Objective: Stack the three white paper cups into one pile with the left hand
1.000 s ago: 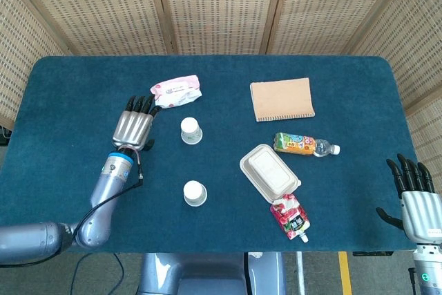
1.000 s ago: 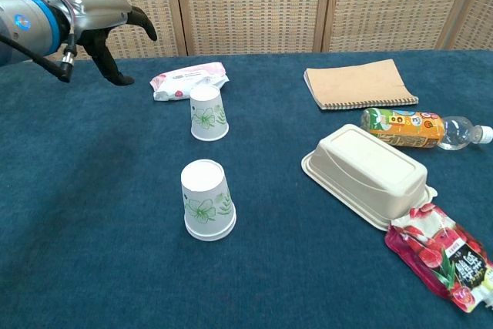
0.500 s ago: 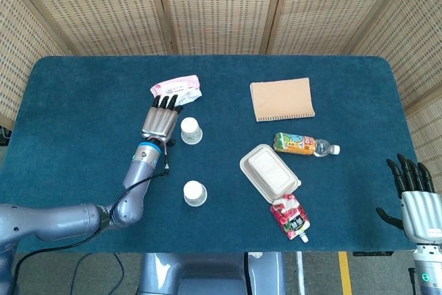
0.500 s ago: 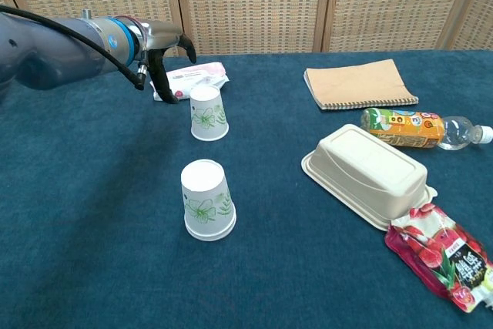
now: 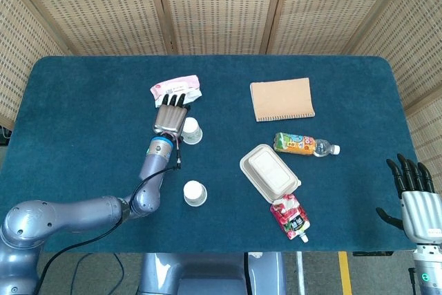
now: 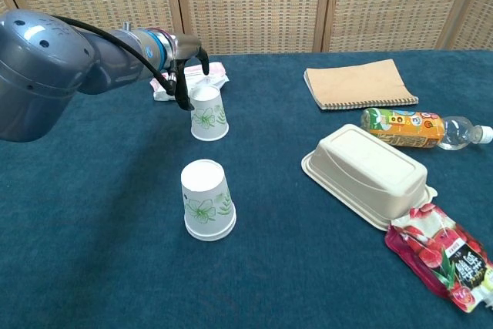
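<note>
Blue-clothed worktop (image 5: 83, 101) carries two upturned white paper cups, the near cup (image 6: 206, 200) alone and the far cup (image 6: 209, 113) flanked by the left hand (image 5: 171, 117), fingers apparently loose around it, while the right hand (image 5: 414, 195) hangs empty, fingers spread.

Left hand (image 6: 187, 67) at far cup (image 6: 208, 113) (upside down).
</note>
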Robot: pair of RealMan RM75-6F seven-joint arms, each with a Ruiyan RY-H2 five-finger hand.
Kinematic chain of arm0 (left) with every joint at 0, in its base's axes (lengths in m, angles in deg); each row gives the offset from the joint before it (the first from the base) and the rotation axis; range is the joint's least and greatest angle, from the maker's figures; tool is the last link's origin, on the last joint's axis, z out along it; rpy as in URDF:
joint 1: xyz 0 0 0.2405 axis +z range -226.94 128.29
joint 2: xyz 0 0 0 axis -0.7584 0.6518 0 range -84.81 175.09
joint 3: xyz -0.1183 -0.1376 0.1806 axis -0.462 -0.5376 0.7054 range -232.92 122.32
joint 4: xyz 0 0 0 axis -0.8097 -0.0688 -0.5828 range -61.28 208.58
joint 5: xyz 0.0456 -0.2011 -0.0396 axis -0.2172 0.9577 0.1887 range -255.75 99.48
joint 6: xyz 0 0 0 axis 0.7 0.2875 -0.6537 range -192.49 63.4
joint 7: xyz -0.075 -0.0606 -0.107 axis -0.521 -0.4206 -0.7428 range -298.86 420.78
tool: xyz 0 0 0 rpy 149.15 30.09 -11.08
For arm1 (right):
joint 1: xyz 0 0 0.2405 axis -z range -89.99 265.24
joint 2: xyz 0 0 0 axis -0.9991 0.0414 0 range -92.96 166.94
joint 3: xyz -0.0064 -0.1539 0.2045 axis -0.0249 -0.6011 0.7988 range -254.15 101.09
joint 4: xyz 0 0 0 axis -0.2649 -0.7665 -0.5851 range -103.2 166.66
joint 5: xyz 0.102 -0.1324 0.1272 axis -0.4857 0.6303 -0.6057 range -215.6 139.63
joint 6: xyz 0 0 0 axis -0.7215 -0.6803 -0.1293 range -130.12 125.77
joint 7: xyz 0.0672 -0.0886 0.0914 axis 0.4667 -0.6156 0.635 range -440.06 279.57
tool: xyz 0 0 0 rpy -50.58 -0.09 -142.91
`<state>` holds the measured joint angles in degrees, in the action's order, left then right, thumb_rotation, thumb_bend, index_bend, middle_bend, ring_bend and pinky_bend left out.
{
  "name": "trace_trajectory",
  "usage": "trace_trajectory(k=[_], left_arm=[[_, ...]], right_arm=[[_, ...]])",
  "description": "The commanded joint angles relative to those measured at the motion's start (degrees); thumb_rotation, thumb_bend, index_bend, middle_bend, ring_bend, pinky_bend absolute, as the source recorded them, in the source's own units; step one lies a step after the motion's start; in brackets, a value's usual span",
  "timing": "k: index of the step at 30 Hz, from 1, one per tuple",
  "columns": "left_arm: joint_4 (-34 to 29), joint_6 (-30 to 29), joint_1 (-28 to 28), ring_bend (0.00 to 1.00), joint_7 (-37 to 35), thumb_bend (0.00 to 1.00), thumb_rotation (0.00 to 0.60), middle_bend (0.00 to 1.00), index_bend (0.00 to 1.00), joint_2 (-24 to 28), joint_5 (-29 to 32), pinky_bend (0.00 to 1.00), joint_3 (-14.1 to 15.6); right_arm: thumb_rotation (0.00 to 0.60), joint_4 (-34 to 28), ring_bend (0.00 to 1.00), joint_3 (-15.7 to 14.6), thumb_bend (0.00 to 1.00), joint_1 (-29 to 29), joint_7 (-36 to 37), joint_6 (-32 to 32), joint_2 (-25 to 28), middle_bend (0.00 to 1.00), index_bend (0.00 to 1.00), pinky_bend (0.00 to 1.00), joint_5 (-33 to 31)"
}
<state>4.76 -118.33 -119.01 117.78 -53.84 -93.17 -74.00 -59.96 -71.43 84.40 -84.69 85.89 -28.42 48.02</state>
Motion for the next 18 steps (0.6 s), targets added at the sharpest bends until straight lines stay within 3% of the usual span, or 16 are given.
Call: trace_trajectory(k=[1, 11, 18], left_arm=[[1.7, 1.1, -0.8, 0.0, 0.2, 0.24, 0.6, 0.0, 0.23, -1.3, 0.8, 0.0, 0.3], [5.5, 2.0, -1.5, 0.0, -0.5, 0.25, 0.6, 0.0, 0.44, -3.5, -0.3, 0.0, 1.2], [0.1, 0.3, 0.2, 0.0, -2.7, 0.25, 0.6, 0.0, 0.45, -0.5, -2.8, 0.0, 1.3]], right_arm=[[0.6, 0.0, 0.0, 0.0, 0.06, 0.0, 0.0, 0.0, 0.0, 0.0, 0.0, 0.0, 0.0], [0.6, 0.0, 0.0, 0.0, 0.05, 0.0, 0.0, 0.0, 0.0, 0.0, 0.0, 0.0, 0.0], [0.6, 0.0, 0.0, 0.0, 0.06, 0.0, 0.0, 0.0, 0.0, 0.0, 0.0, 0.0, 0.0]])
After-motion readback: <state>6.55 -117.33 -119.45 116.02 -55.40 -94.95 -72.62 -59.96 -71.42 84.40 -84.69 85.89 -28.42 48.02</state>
